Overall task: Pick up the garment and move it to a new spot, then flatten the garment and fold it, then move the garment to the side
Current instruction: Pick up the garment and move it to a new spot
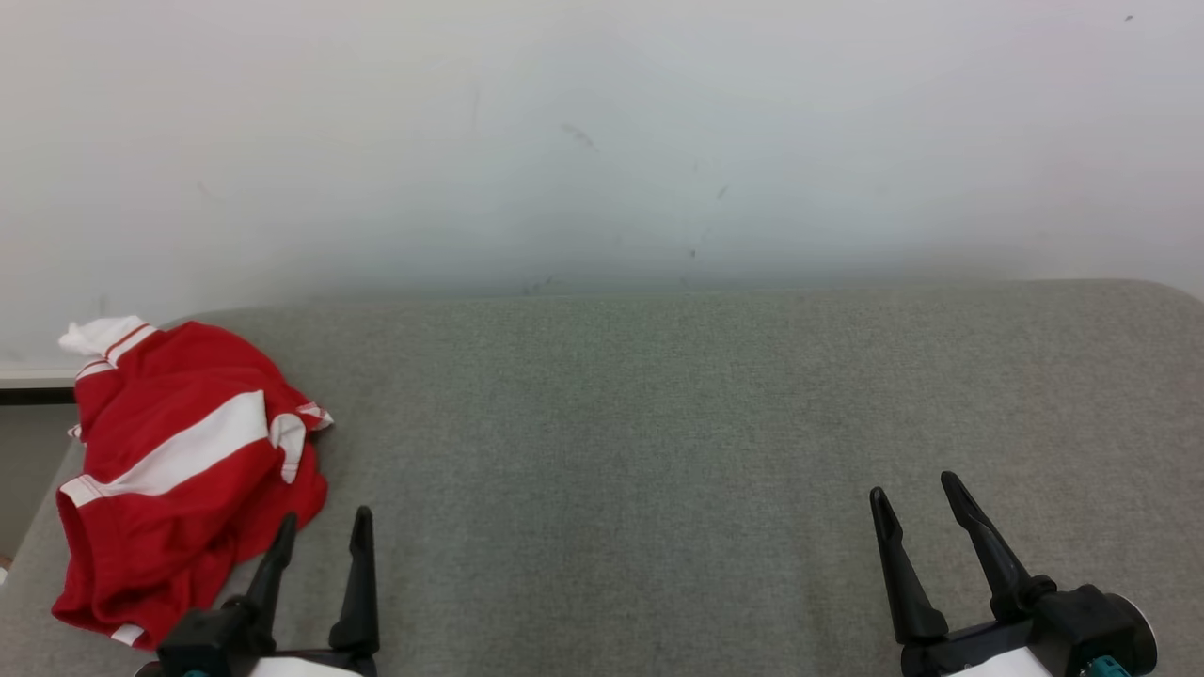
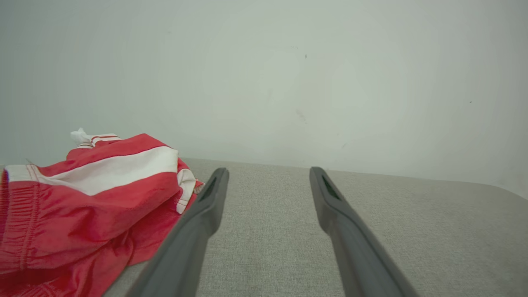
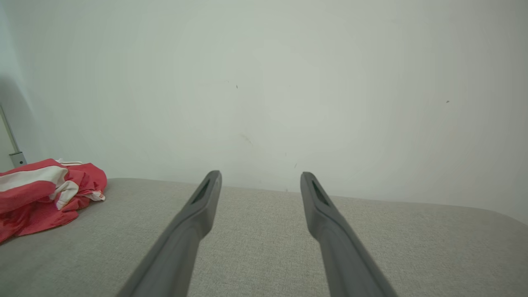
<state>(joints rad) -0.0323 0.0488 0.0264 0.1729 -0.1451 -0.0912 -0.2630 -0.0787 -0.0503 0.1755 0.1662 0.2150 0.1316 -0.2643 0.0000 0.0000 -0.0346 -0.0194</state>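
Both hands are open and hold nothing: our left hand (image 1: 324,515) is low at the near left, its fingers just beside the near side of the garment (image 1: 179,461), and we cannot tell if one finger touches the cloth. Our right hand (image 1: 912,486) is well apart on the right, over the bare desk (image 1: 658,451). The garment, red with white bands, lies crumpled in a heap at the left end of the desk, close to its left edge and near the wall (image 1: 602,141). We judge the edge to be the first danger: if the left hand pushes the heap outward while closing, the cloth can slide off the desk. The second is the crumpling. A pinch may catch only one loose layer, so the rest hangs and drags, or it may catch the grey cover of the desk together with the cloth. The right hand has a long way across, and the two arms could meet over the heap.
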